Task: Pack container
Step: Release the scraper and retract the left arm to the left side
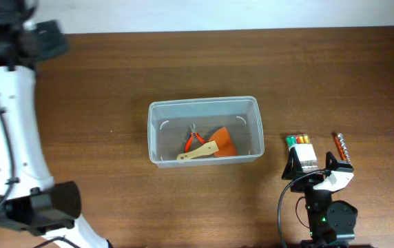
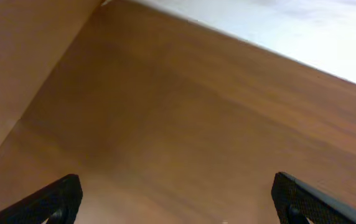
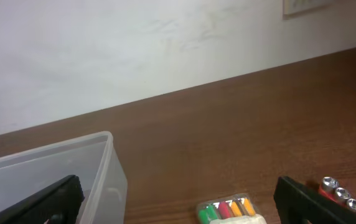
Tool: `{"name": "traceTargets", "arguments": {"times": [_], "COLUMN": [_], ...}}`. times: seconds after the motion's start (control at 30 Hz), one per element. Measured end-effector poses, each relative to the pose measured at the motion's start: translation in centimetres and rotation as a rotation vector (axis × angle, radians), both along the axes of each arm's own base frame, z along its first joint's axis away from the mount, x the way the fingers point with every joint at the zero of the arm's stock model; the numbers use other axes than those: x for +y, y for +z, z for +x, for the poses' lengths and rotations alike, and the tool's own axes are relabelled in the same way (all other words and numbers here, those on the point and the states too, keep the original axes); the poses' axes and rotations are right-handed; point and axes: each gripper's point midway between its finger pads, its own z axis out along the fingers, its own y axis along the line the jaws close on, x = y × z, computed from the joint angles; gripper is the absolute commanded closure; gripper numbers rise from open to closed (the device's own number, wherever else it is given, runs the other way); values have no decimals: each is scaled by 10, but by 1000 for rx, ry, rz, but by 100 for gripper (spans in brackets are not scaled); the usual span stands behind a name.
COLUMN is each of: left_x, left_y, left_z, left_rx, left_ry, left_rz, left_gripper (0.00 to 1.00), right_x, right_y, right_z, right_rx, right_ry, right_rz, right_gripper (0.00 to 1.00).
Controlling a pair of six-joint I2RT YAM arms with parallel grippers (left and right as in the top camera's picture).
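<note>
The clear plastic container (image 1: 204, 102) stands in the middle of the table. It holds orange-handled pliers (image 1: 194, 141) and an orange scraper with a wooden handle (image 1: 212, 147). Its corner shows at the left of the right wrist view (image 3: 111, 177). My right gripper (image 1: 312, 165) is open and empty. A small pack of coloured-tipped bits (image 1: 300, 147) lies just in front of its fingers, and also in the right wrist view (image 3: 228, 210) between the open jaws (image 3: 178, 190). My left gripper (image 1: 45, 38) is at the far left corner, open and empty over bare wood (image 2: 178, 190).
A red strip of metal sockets (image 1: 342, 146) lies right of the bit pack, and shows at the right edge of the right wrist view (image 3: 346, 193). The white left arm (image 1: 11, 131) runs along the table's left side. A pale wall stands behind the far edge.
</note>
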Motion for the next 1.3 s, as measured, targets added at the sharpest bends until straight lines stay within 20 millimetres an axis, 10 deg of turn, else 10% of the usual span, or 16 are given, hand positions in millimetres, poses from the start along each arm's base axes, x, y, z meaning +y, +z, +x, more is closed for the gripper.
{"name": "traceTargets", "arguments": {"times": [0.2,1.07,1.3], "left_x": [30,21,20], "left_y": [-12,-26,-26], "left_z": [-24,-41,-41], "left_rx": [56,139,140], "left_ry": [85,72,70], "left_rz": [-58,-114,-117], "left_gripper": [1,1,1], "right_x": [0,0,-10], "right_y": [0,12,87], "right_z": [0,0,-12], "right_rx": [0,-53,-189], "right_ry": [0,-9,-55], "right_rz": [0,117,57], "right_gripper": [1,1,1]}}
